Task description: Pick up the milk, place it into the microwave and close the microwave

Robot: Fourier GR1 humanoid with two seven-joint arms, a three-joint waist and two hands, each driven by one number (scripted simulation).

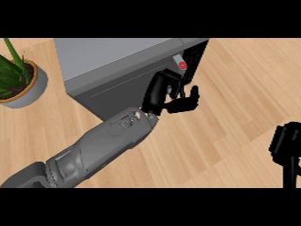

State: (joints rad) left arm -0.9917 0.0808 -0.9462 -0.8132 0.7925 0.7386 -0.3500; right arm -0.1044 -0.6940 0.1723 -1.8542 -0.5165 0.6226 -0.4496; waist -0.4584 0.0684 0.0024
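The grey microwave (117, 57) stands at the top middle of the head view. Its dark door (120, 95) is swung most of the way toward the body, leaving a black gap at the right end. In that gap shows the milk (180, 62), a white carton with a red spot, mostly hidden. My left hand (159, 90) lies against the door's right edge, fingers curled and holding nothing, a little below the carton. My right hand (291, 143) stays open low at the right edge, away from the microwave.
A potted green plant (13, 79) in a grey pot stands at the left, beside the microwave. Bare wooden counter (244, 88) stretches to the right of the microwave and in front of it.
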